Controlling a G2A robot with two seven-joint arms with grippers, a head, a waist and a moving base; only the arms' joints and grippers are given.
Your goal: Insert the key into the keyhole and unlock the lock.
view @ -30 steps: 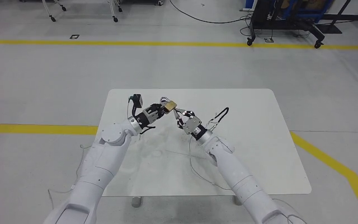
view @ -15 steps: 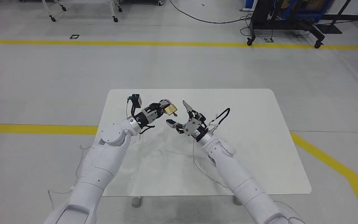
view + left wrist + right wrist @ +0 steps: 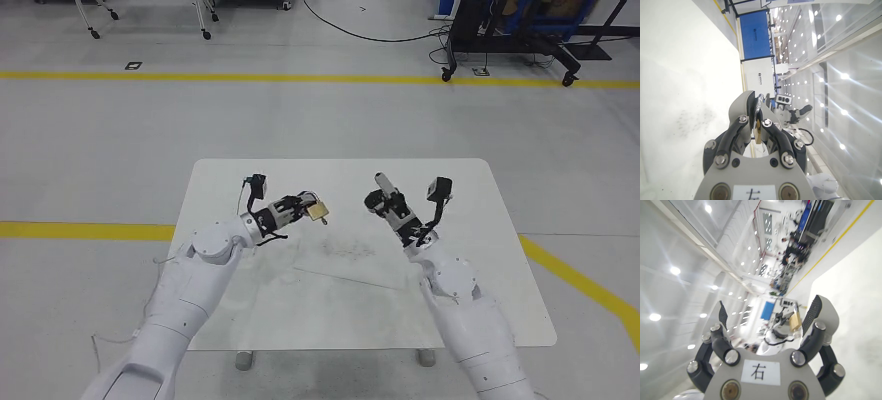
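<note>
While the left gripper [image 3: 303, 206] hangs over the white table [image 3: 470, 300], left of its middle, its fingers are pinched tight on the brass padlock [image 3: 317, 211], and that lock is held up off the tabletop! Look from the left wrist: the two pads squeeze the lock from both sides, silver shackle poking out near the fingertips, brass body tucked back between the finger links. Over on the other side, the right gripper [image 3: 379, 191] is raised above the table too, well apart from the lock and facing back toward it. Its fingers [image 3: 811, 313] are spread wide, ribbed pads bare. From the right wrist the padlock shows farther off, framed between those parted fingers. The key? Small, but I can pick it out, sticking out from the bottom of the lock
</note>
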